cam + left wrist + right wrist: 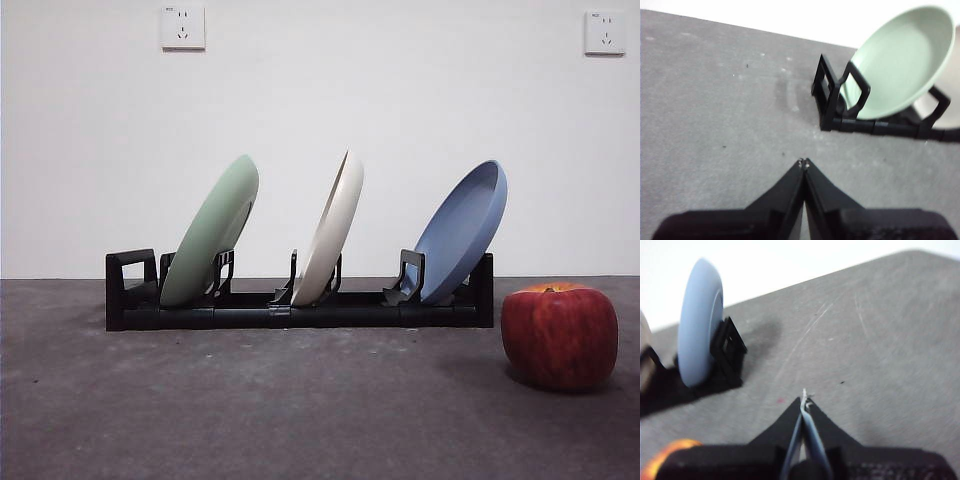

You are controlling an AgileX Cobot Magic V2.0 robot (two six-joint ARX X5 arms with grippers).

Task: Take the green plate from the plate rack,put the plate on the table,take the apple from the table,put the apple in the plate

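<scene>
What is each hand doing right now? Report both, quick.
Left hand: closed, holding nothing, above the table, short of the green plate.
Right hand: closed, holding nothing, apart from the blue plate.

Dark grey table [250, 410], plate rack [300, 315] on it, apple [558, 335] nearby

Left gripper [804, 164] fingers [785, 192] closed, over bare table [715, 110] — green plate [900, 60] tilted in plate rack [832, 100], apart.

sage green plate [210, 232], red apple [559, 335], black plate rack [300, 312]
</scene>
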